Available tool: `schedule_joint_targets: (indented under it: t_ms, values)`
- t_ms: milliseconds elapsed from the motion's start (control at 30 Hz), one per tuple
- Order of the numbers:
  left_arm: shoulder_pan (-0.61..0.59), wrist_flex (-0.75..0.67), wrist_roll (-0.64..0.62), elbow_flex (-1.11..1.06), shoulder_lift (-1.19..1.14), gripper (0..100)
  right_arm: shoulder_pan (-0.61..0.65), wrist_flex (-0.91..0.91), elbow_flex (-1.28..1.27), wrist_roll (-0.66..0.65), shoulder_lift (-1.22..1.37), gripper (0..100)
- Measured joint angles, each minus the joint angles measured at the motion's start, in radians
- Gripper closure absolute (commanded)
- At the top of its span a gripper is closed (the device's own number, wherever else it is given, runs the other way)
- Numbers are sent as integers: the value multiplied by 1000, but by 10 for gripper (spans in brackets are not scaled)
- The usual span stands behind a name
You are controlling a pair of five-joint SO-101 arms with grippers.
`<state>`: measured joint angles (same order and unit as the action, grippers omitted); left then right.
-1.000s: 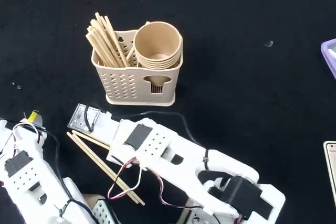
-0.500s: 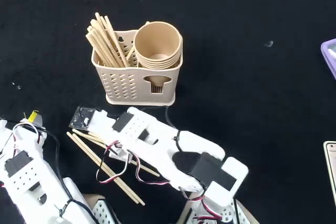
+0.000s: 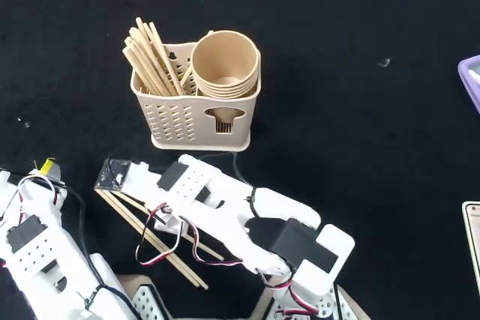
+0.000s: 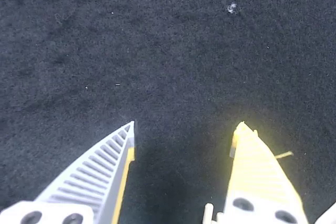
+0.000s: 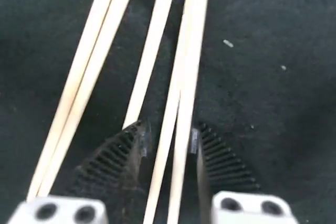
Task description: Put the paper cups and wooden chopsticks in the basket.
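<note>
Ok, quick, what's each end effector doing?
Left end effector: open, empty.
Right end effector: open, astride two chopsticks, not clamped.

Right arm folded up over the last second, shoulder end swinging left. Right gripper (image 5: pixel 167 132) edged right and down, now over the loose chopsticks (image 5: pixel 184 77) on the table.
</note>
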<state>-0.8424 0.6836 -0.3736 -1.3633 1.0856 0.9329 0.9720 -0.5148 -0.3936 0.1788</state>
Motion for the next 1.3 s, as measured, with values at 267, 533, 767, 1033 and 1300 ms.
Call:
schedule_joint_targets:
  t_ms: [267, 533, 767, 1033, 1300]
  values:
    - [0, 0, 0, 0, 0, 708, -6, 18, 14, -117, 6, 989]
    - [0, 0, 0, 0, 0, 708, -14, 18, 20, -124, 15, 988]
    - [0, 0, 0, 0, 0, 708, -12, 43, -21, -110, -68, 988]
    - [0, 0, 0, 0, 0, 708, -98, 78, -106, -104, -344, 988]
    - [0, 0, 0, 0, 0, 708, -157, 318, -2, -121, -565, 988]
